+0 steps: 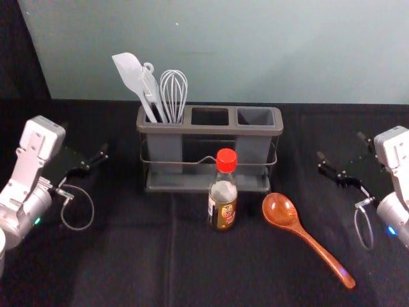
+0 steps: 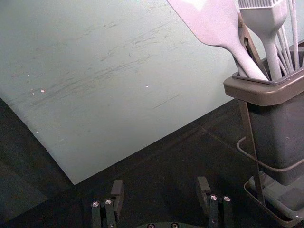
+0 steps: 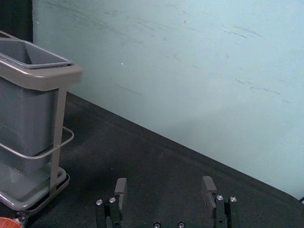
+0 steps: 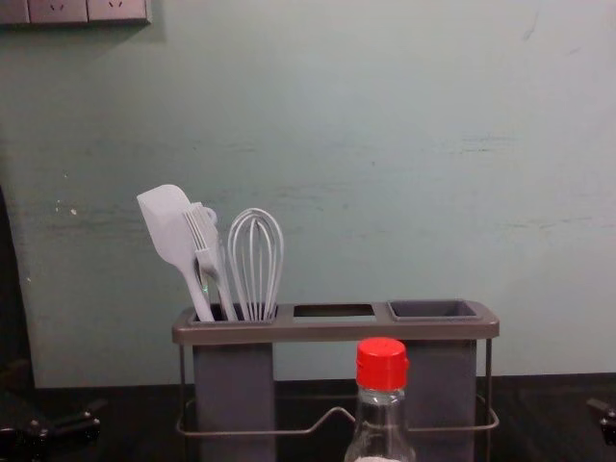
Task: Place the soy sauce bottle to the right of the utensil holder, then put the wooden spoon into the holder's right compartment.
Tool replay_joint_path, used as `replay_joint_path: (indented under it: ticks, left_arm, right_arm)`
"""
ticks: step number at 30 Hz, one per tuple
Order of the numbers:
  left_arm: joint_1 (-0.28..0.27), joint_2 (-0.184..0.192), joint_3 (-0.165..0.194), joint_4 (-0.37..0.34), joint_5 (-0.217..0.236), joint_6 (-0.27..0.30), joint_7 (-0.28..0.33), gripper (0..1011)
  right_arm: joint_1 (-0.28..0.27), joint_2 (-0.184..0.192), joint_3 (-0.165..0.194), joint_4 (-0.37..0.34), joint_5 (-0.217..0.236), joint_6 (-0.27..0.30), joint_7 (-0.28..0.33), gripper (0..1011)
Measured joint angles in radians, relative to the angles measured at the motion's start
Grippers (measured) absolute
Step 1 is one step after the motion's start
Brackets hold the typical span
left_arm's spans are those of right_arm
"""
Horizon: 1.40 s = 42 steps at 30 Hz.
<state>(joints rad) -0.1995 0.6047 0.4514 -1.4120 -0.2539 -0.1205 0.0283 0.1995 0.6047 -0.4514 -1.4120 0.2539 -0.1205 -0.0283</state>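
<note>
Spoon [image 1: 319,251] near bottle [image 1: 225,214], utensils [image 1: 131,73] in holder's [image 1: 214,128] left compartment [image 1: 164,148]

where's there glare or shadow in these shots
Head view: small bright glints on the wooden spoon; left wrist view: the spatula looks washed out near its upper edge; right wrist view: soft sheen along the utensil holder's rim; chest view: a shadow under the socket panel.

Spoon [image 1: 279,210], near right: smooth glossy wood; bottle [image 1: 223,194]: clear and shiny, glass or plastic, can't tell, with smooth plastic cap [image 1: 226,160]. Holder: satin rim [image 1: 211,128], matt plastic bins [image 1: 254,149], thin metal-looking rail [image 4: 241,433]; spatula [image 1: 128,69] and whisk [image 1: 174,89], far left, look smooth plastic. Matt creased cloth [image 1: 128,256] underneath, scuffed low-sheen wall [image 1: 223,70] far side.
</note>
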Motion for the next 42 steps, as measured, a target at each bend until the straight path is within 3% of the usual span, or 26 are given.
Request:
replay_joint_path:
  ticks: [42]
  left_arm:
    - [0.000, 0.000, 0.000, 0.000, 0.000, 0.000, 0.000, 1005]
  right_arm:
    - [0.000, 0.000, 0.000, 0.000, 0.000, 0.000, 0.000, 1003]
